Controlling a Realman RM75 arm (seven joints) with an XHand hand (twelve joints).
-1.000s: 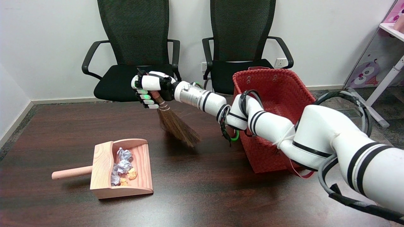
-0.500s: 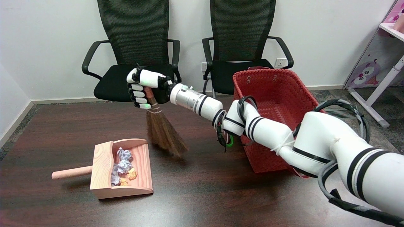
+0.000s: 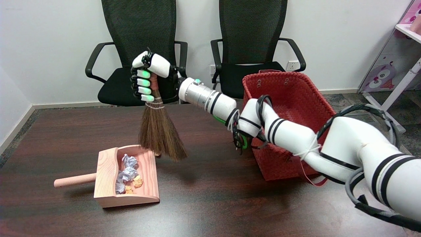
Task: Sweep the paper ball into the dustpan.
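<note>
Paper balls — several crumpled grey and orange ones — lie inside the wooden dustpan, which sits on the dark table at near left, its round handle pointing left. Above the pan's far edge, the right hand has its fingers wrapped tight around the handle of a small straw broom — bristles hanging down, tips just over the pan's far right corner. A red basket stands to the right.
</note>
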